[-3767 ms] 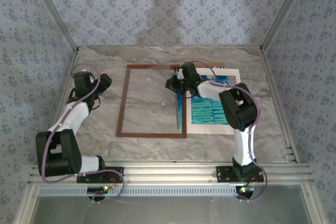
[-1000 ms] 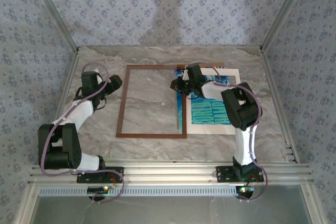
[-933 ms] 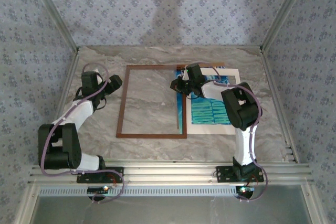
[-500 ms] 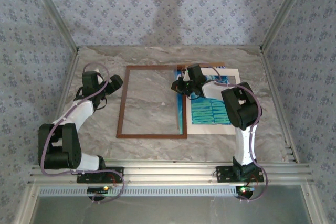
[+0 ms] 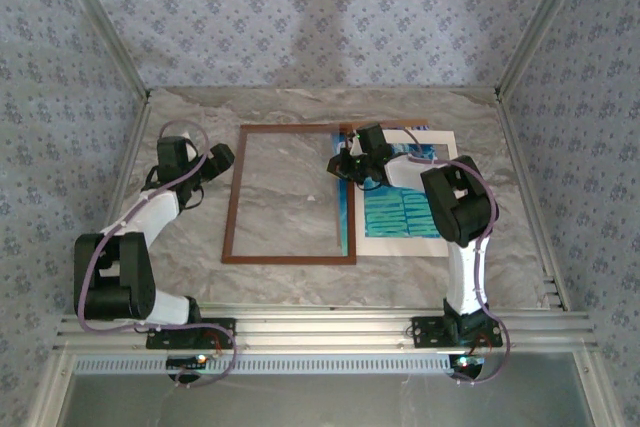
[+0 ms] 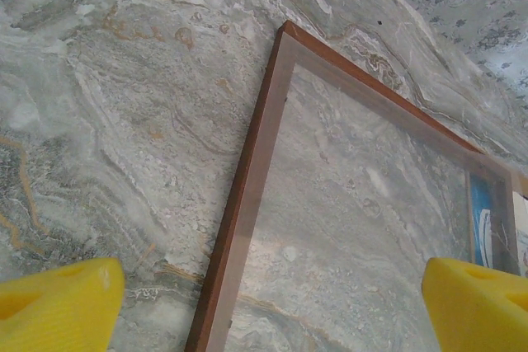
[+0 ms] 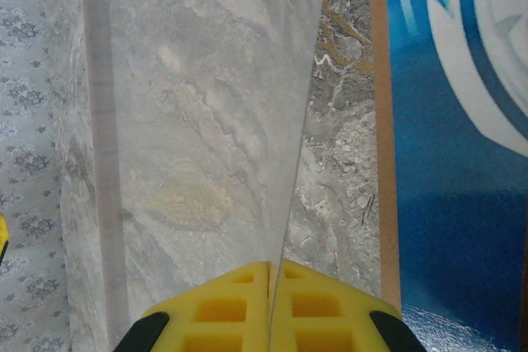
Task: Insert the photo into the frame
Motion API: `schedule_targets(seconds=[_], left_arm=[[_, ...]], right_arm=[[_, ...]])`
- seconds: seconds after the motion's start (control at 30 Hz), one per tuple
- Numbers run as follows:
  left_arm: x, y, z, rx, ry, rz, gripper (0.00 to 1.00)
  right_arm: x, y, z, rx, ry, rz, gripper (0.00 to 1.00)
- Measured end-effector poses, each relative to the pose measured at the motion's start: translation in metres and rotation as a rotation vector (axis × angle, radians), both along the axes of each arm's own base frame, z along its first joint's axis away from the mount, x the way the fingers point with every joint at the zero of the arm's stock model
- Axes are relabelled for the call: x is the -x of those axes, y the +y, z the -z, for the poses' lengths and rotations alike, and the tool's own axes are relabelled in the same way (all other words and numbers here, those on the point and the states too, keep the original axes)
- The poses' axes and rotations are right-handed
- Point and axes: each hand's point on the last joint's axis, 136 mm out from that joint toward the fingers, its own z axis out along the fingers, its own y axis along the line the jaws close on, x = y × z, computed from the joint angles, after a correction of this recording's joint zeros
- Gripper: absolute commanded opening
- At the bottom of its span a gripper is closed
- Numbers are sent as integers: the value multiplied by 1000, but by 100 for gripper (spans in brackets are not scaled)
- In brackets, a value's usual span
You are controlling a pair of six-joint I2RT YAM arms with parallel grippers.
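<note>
the top camera sits high behind the arm bases (image 5: 190,332), looking down and forward over the whole table (image 5: 300,107). the left wrist camera rides low and near, looking between the left hand (image 6: 268,311)'s wide-set yellow fingertips (image 6: 58,302) across the marble to a corner of the frame (image 6: 246,179). the right wrist camera is closest, peering over the right hand (image 7: 268,294)'s pressed-together pads (image 7: 223,307) at a clear sheet (image 7: 206,121) and the photo (image 7: 445,204). all three catch the photo's blue.

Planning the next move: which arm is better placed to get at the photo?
Probably right. The right gripper is shut on a clear sheet at the frame's right edge, beside the photo, though it must release first. The left gripper hangs open beyond the frame's left edge.
</note>
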Motion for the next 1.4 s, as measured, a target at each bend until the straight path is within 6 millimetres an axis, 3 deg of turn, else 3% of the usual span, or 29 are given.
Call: schedule_targets(seconds=[1.4], left_arm=[[0,-3,7,-8,15,12,94]], right_arm=[[5,-3,8,15,42,10,0]])
